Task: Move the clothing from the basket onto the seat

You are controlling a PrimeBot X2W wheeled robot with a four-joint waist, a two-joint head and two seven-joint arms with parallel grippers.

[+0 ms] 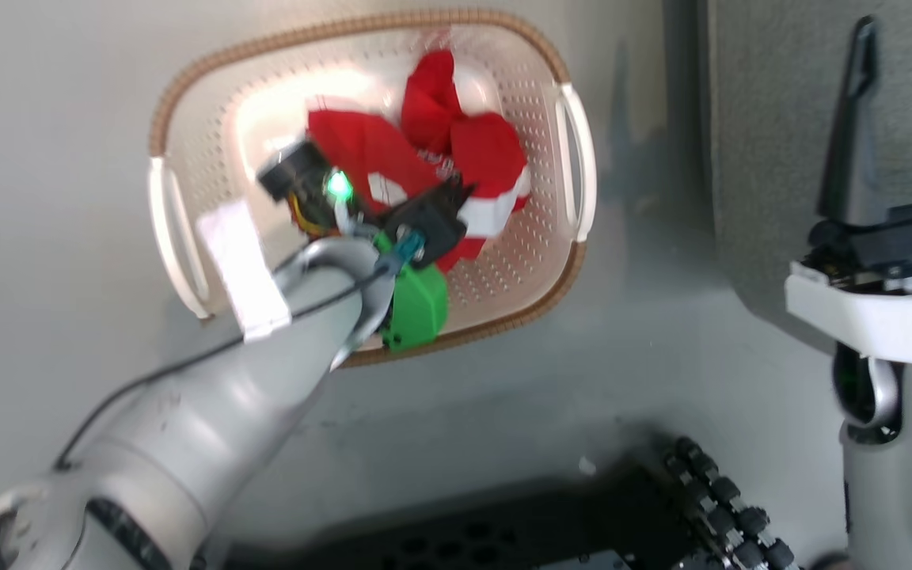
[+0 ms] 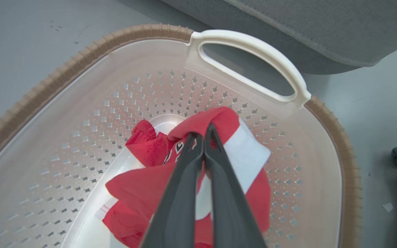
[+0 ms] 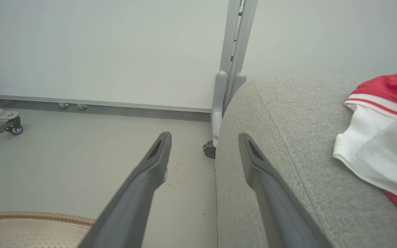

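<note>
The cream perforated basket (image 1: pixel 266 43) stands on the floor with red clothing (image 1: pixel 488 154) bunched inside it. My left gripper (image 1: pixel 456 198) reaches down into it. In the left wrist view the left gripper (image 2: pixel 203 132) is shut on a raised fold of the red clothing (image 2: pixel 140 186) with its white band, inside the basket (image 2: pixel 81 58). The grey seat (image 2: pixel 305 27) lies just beyond the basket's handle. My right gripper (image 3: pixel 203 137) hangs open and holds nothing, over the edge of the seat (image 3: pixel 288 137). A red and white garment (image 3: pixel 367 137) lies on that seat.
The seat (image 1: pixel 773 119) sits right of the basket, with one dark right finger (image 1: pixel 852 134) before it. My dark base with roller wheels (image 1: pixel 725 499) is at the bottom. A pale wall panel on a castered post (image 3: pixel 233 51) stands behind the seat.
</note>
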